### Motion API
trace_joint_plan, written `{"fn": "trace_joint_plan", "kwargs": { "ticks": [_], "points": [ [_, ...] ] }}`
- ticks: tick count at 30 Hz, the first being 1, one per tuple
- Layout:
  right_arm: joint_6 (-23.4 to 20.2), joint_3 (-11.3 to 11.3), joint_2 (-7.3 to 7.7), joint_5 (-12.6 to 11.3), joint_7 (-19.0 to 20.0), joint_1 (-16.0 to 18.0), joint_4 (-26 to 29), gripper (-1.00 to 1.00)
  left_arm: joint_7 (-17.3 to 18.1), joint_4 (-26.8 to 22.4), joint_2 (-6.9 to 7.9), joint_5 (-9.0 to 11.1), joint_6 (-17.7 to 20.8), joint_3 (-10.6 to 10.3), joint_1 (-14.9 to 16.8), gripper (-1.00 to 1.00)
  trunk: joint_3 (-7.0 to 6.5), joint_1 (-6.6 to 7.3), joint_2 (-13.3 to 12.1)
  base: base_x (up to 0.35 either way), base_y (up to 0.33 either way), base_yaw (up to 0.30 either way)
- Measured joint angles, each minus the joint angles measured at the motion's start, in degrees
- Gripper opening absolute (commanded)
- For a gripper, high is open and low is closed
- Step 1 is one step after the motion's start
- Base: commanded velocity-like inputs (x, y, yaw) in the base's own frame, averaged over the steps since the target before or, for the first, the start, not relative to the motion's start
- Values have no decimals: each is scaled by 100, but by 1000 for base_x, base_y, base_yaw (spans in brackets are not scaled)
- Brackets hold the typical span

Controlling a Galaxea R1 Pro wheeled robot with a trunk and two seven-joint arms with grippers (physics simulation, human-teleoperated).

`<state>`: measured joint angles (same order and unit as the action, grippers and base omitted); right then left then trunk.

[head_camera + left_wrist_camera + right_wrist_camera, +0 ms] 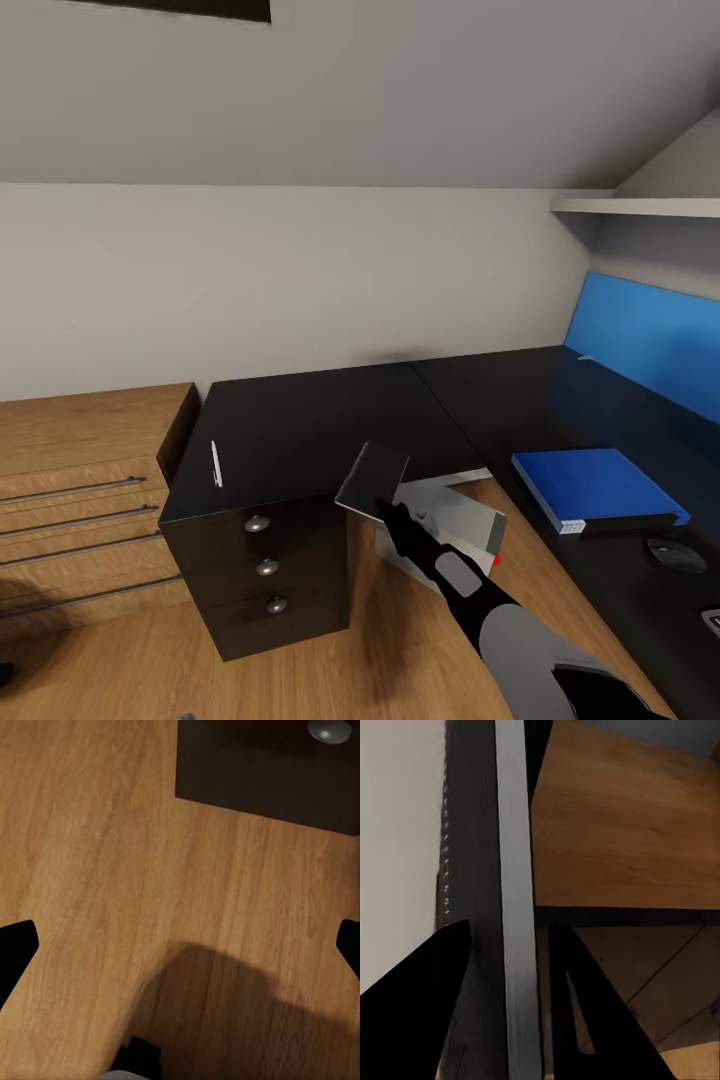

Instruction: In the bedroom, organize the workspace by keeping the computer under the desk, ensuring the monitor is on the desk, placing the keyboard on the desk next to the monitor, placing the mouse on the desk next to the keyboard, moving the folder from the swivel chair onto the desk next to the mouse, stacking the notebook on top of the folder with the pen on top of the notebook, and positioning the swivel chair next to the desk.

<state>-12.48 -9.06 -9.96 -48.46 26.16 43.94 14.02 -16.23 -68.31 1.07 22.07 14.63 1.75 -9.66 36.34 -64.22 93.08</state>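
1 thin dark grey notebook [372, 478] sits pinched in right hand [506, 945]; left hand [180, 937] open.

Pale grey walls [330, 270] slope inward overhead, meeting at a corner toward two o'clock, where a white shelf [640, 206] juts out. A bright blue panel [650, 335] lines the wall at three o'clock. Warm oak planks [130, 660] cover the floor. At nine o'clock stands a light oak dresser [85, 480] with long metal bar handles. Lighting is soft and even.

pen [216, 464] on desk [300, 430], left | folder [598, 488] on desk, right | mouse [676, 553] before folder
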Motion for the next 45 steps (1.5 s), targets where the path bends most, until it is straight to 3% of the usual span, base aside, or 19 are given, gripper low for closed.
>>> {"fn": "trace_joint_plan", "kwargs": {
  "ticks": [4,22,27,40,42,45],
  "points": [
    [1,-4,0,6,-1,0,-1,-100,-1,-1,3,5,0,5,0,100,0,0,0,0,0,0],
    [55,18,0,47,8,-1,76,-100,-15,17,-4,-1,-9,-8,0,100,-322,395,-721,0,0,0],
    [59,3,0,56,-14,-2,289,-100,-9,295,1,-11,-16,-11,0,100,-412,504,-922,0,0,0],
    [6,-10,37,97,-102,-2,862,-100,-8,348,-4,-12,-18,-12,0,100,-646,790,-1443,0,0,0],
    [-29,-19,126,88,-340,0,1122,-100,-11,349,-4,-12,-18,-11,0,100,-682,834,-1523,0,0,0],
    [-264,-8,308,87,-1046,-2,1553,-100,-10,349,-4,-12,-18,-11,0,100,-736,900,-1644,0,0,0]
  ]
}}
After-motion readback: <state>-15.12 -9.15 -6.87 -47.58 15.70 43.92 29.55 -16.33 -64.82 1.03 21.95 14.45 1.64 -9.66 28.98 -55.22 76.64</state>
